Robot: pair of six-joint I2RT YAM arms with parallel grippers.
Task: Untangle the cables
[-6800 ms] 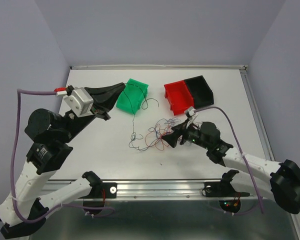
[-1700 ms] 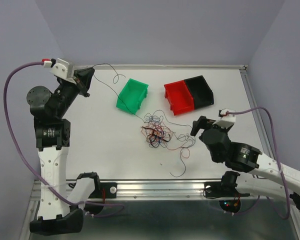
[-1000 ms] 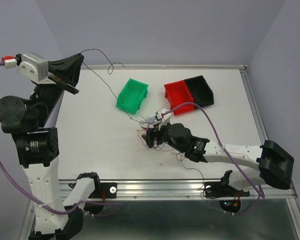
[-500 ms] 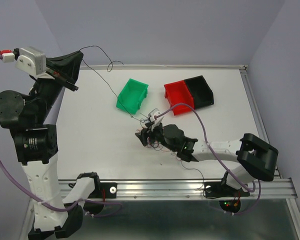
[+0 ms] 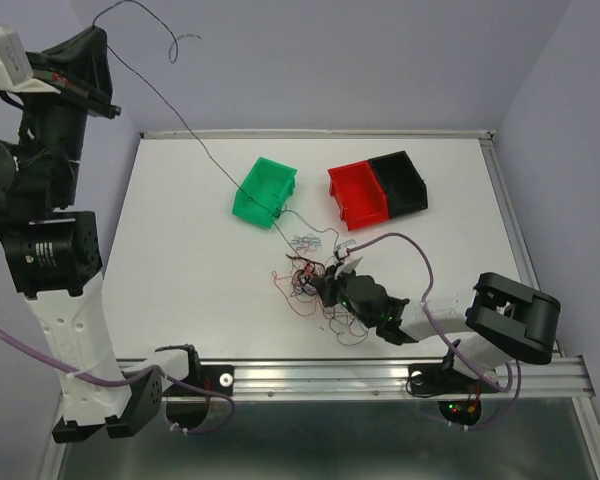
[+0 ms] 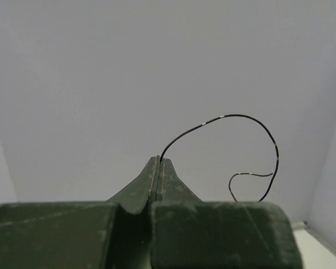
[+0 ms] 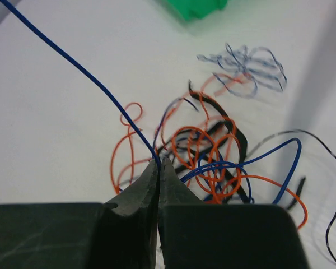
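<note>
The left hand [image 5: 108,106] has risen, clamped on a black strand [image 6: 224,116]; the right hand [image 7: 159,163] now pinches a blue strand [image 7: 73,63] of the cables [image 5: 305,278], near the middle of the bench [image 5: 180,270]. Draw apart slowly.

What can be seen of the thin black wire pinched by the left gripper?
The thin black wire looks hair-thin and plastic-coated, dark with pale bands. The shut left gripper pinches it near one end, and the free tail arcs and curls above. The rest slants down past the green plastic bin toward the coloured wire tangle.

Cables [image 5: 315,283] on table [image 5: 180,260], bins [image 5: 248,206] behind
</note>
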